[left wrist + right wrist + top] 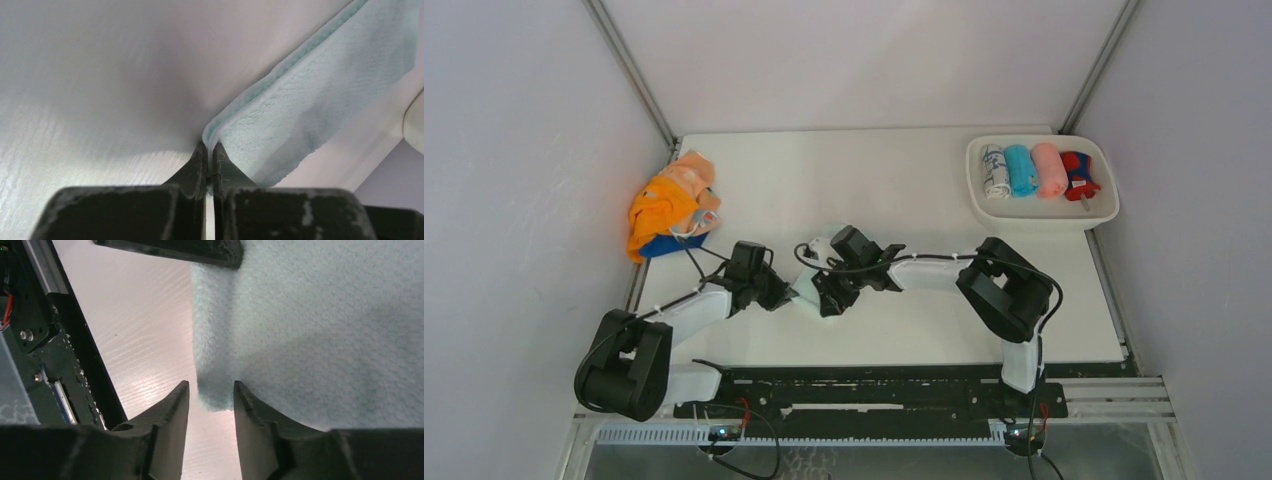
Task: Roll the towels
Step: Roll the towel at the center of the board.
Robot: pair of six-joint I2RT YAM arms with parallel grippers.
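The white worktop (904, 190) fills the floor of the white-walled cell, and the two arms reach in from its near edge, the left arm (694, 310) and the right arm (944, 272) meeting near the middle. At the far right corner sits a white tray (1044, 222) holding four rolled towels side by side: a pale spotted one (996, 172), a turquoise one (1021, 170), a pink one (1050, 170) and a dark blue one (1078, 175). At the far left edge lies a loose heap, with an orange towel (662, 210) on top, a peach towel (692, 172) behind it and a blue towel (669, 243) under it. The pale mint towel (310, 100) lies between the two arms' tips. The left fingers (210, 155) are pressed together, pinching a folded corner of the mint towel. The right fingers (181, 396) stand apart, a corner of that towel just ahead of the gap between them.
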